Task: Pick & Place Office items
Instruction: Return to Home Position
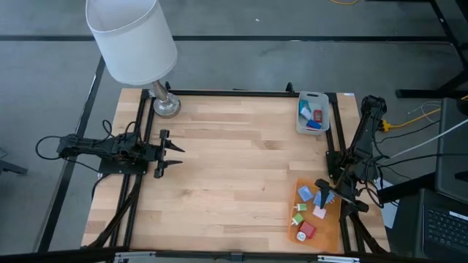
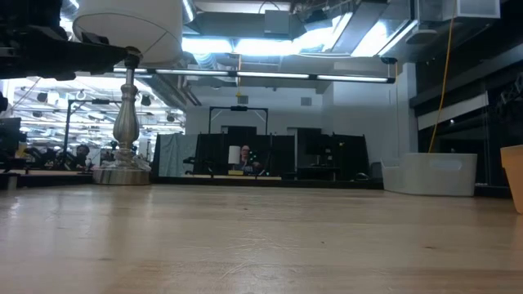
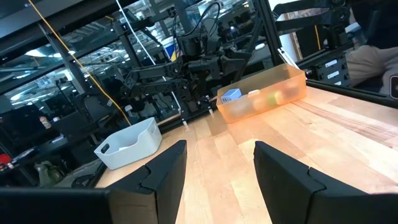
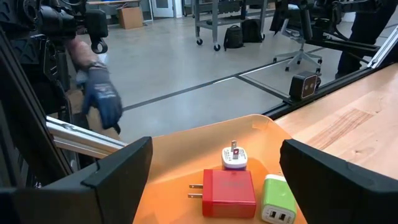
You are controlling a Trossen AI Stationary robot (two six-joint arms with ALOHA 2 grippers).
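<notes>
Right wrist view: pronged red adapter (image 4: 229, 191)

Workshop hall with a smooth grey concrete floor (image 1: 256, 66).
Long white ceiling strip lights (image 2: 270, 75) glow above dark furniture (image 2: 327, 155) far back.

This is a big open lab or workshop. Bare ducts (image 2: 245, 60) and strip lights (image 2: 270, 75) run overhead, the floor (image 4: 186, 59) is grey concrete, and metal racks (image 4: 208, 18) stand around the wooden workbench (image 1: 234, 168).
</notes>
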